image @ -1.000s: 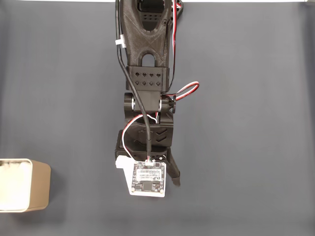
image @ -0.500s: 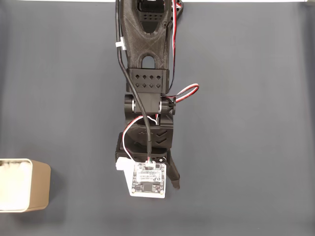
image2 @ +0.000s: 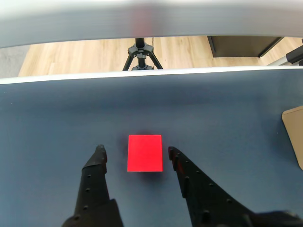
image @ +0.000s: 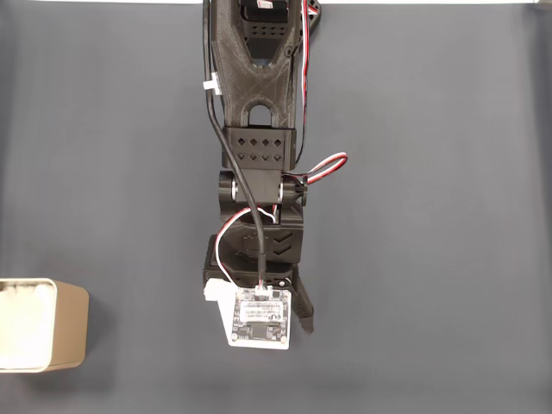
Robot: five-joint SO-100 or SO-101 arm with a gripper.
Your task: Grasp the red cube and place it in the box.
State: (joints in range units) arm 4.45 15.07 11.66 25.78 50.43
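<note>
In the wrist view the red cube (image2: 145, 153) lies on the dark table, just between and slightly ahead of my fingertips. My gripper (image2: 136, 150) is open, one finger on each side of the cube, neither visibly touching it. The box (image2: 295, 133) peeks in at the right edge of the wrist view. The fixed view shows the beige box (image: 41, 324) with its white interior at the lower left, well to the left of my arm (image: 259, 172). There the wrist and its camera board (image: 259, 317) hide the cube; one black finger (image: 305, 312) sticks out beside the board.
The dark grey table surface (image: 431, 216) spreads on both sides of the arm. Beyond the table's far edge the wrist view shows a wooden floor and a black tripod (image2: 140, 54).
The arm has reached slightly further out: the wrist and camera board have slid a little toward the bottom of the fixed view. The box has not moved.
</note>
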